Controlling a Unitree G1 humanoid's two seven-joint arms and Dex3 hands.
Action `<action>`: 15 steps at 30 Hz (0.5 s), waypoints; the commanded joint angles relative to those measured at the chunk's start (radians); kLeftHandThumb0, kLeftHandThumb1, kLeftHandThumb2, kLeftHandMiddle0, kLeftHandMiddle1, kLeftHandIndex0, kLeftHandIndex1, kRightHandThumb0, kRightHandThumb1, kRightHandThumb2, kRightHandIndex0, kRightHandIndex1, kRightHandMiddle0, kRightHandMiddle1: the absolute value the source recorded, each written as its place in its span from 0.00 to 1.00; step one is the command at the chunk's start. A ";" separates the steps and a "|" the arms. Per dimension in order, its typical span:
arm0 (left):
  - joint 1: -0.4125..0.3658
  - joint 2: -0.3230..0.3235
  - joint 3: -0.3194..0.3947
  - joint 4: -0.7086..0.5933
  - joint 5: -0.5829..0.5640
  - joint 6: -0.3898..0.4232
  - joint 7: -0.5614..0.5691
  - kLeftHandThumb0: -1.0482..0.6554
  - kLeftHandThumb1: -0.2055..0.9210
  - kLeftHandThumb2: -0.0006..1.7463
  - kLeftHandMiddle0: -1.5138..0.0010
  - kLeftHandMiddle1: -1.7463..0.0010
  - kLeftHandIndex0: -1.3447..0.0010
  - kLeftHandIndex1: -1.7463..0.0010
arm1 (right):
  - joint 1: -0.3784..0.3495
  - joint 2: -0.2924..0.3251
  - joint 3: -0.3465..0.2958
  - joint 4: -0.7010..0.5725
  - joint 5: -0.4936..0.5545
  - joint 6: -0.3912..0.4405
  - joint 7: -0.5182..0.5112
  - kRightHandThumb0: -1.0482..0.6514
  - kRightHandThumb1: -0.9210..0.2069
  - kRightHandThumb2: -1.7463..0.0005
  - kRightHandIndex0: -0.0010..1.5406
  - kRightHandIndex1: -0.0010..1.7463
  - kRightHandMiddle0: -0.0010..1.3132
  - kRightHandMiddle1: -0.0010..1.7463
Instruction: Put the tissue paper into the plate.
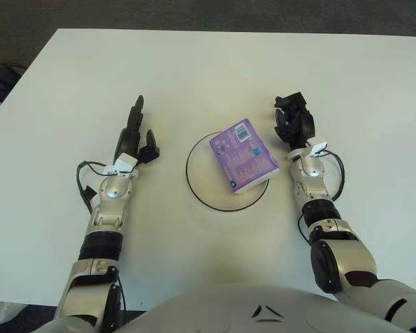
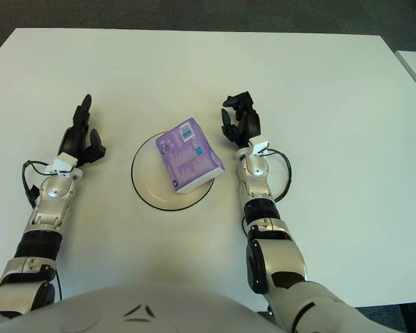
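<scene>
Purple tissue pack (image 1: 243, 155) lies on the plate (image 1: 202, 196), one corner past the rim. Both hands, left (image 1: 135, 137) and right (image 1: 295, 123), hold nothing with fingers loose. A bump from the right hand could push it off.

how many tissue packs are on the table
1. The purple plastic tissue pack lies on the round white black-rimmed plate, overhanging its right rim, between the open left hand and the right hand. Nothing appears hidden.

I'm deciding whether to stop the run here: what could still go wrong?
The purple tissue pack lies in the plate but overhangs its right rim, so a nudge might tip it out. The right hand shows close beside that overhanging edge, open; pulling back carelessly could brush it. The left hand shows left of the plate, well apart.
</scene>
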State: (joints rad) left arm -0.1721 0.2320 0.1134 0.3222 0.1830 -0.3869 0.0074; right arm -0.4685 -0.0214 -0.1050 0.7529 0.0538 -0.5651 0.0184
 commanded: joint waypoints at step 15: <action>0.091 -0.056 -0.009 0.049 -0.040 0.113 0.032 0.06 1.00 0.66 0.98 0.99 1.00 0.95 | 0.251 0.042 0.024 0.095 -0.015 0.083 -0.012 0.41 0.00 0.70 0.20 0.36 0.15 1.00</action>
State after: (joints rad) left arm -0.1729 0.2137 0.1138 0.3154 0.1655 -0.3717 0.0379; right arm -0.4520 -0.0204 -0.0957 0.7276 0.0539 -0.5550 0.0111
